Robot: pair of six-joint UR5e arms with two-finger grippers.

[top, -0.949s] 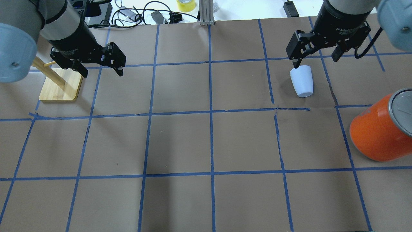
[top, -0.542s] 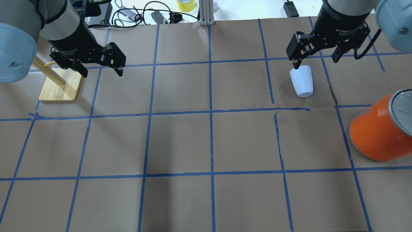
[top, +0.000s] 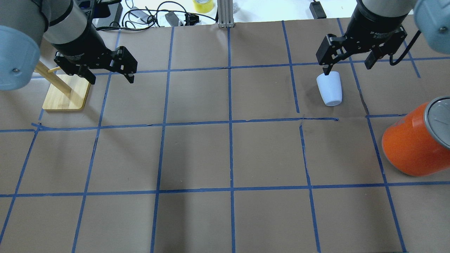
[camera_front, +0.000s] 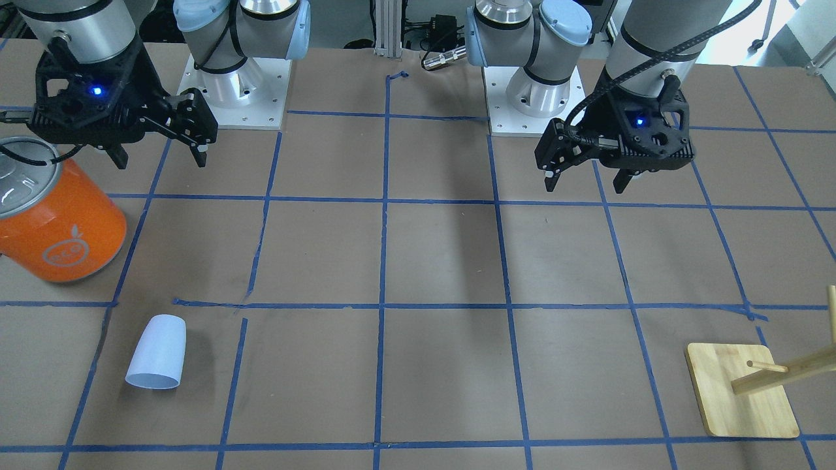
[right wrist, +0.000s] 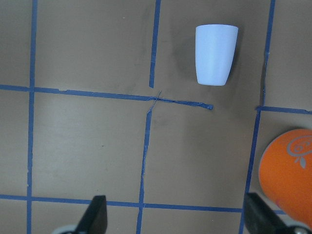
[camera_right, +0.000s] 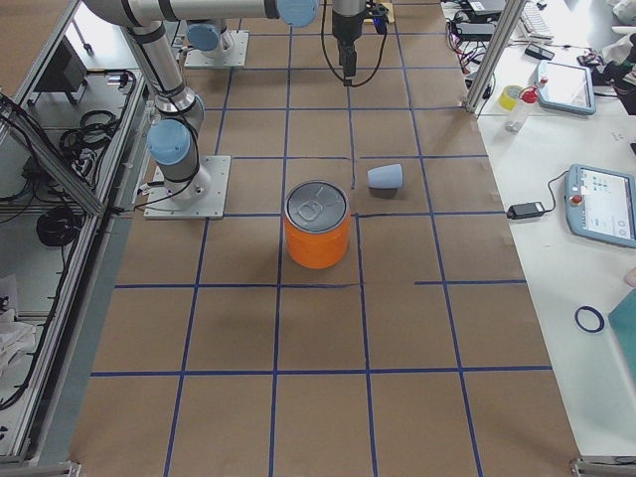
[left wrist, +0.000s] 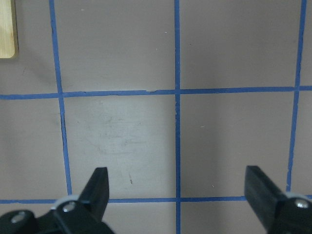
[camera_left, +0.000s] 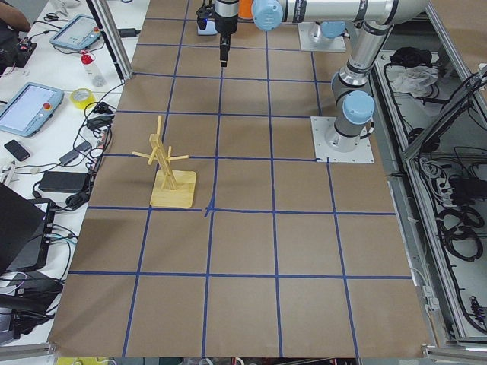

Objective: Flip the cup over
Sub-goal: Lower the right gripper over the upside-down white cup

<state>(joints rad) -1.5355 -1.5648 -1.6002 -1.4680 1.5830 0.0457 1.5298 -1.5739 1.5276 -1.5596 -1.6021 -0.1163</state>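
The pale blue-white cup (top: 329, 89) lies on its side on the brown paper, with its wider rim pointing away from the robot. It also shows in the front view (camera_front: 157, 352), the right side view (camera_right: 386, 177) and the right wrist view (right wrist: 216, 54). My right gripper (top: 348, 68) is open and empty. It hangs well above the table, nearer the robot than the cup (camera_front: 156, 363). My left gripper (top: 111, 79) is open and empty, high over the far left of the table (camera_front: 584, 186).
A large orange can (top: 407, 147) with a silver top (camera_front: 59, 228) stands at the right edge, close to the cup. A wooden peg stand on a bamboo base (top: 66, 93) sits at the far left. Blue tape lines grid the paper.
My right gripper has shifted slightly to the right in the overhead view and stays open. The cup and the left arm have not moved.
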